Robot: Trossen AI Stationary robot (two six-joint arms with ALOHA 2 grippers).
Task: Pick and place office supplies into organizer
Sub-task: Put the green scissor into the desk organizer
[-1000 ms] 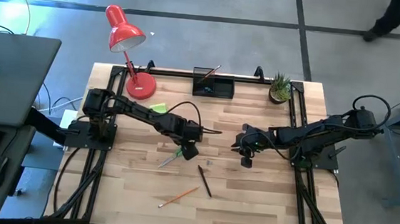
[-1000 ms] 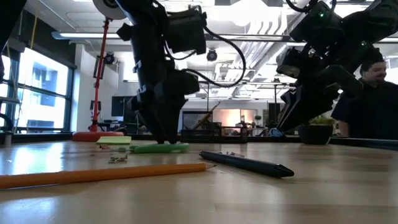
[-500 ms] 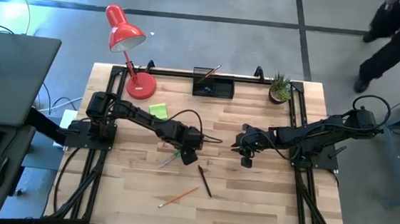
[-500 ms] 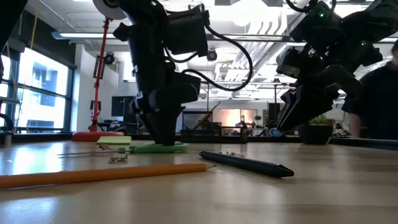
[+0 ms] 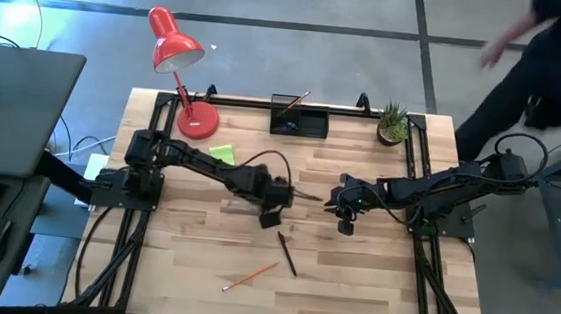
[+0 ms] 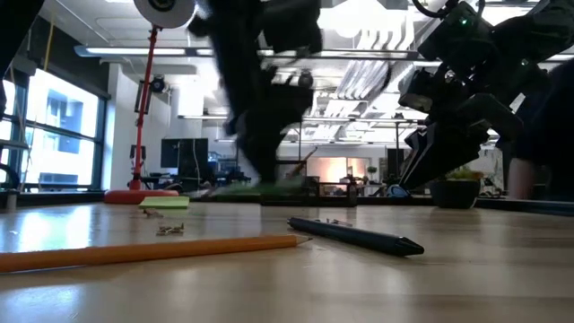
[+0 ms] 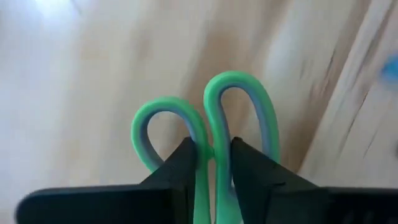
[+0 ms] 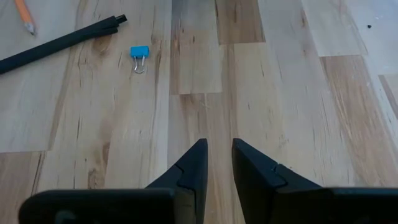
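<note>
The left arm is just a dark smear in the low view, so the scissors [image 7: 214, 134] only read clearly from the left wrist camera: green handle loops sticking out past the left gripper [image 7: 214, 171], jaws clamped on them (blades hidden). From above, that arm reaches in from the left edge to mid-worktop. The right gripper [image 8: 217, 168] hovers near the middle too, jaws slightly apart, holding nothing. The organizer [image 5: 298, 119] sits at the back edge.
</note>
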